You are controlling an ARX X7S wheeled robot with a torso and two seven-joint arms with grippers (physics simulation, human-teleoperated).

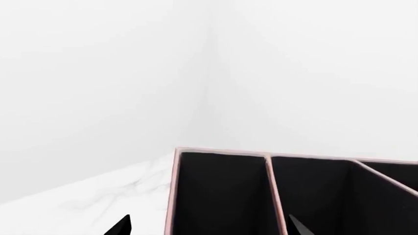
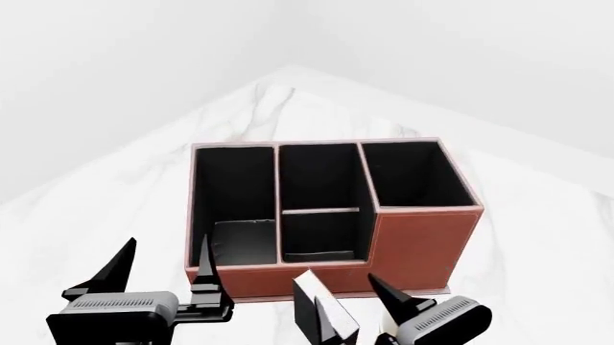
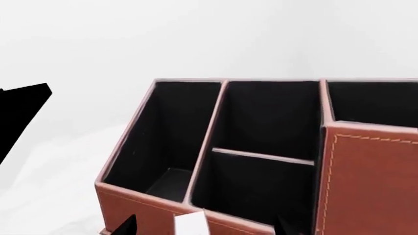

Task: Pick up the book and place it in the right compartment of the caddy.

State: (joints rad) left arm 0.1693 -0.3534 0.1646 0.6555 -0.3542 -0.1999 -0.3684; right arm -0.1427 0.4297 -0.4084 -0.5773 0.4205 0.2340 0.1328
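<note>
caddy point(image 2: 422, 241) compartments bare — book point(image 2: 321, 313) between right end effector's open fingers, outside

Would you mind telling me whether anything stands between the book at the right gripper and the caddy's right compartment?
Only the compartment's own tall front wall: the book, between the right gripper's open fingers, sits low in front of the caddy. The right compartment itself looks empty.

caddy point(image 2: 422, 241): stitched red-brown leather look, matt black lining | table point(image 2: 537, 237): smooth white marble
</note>
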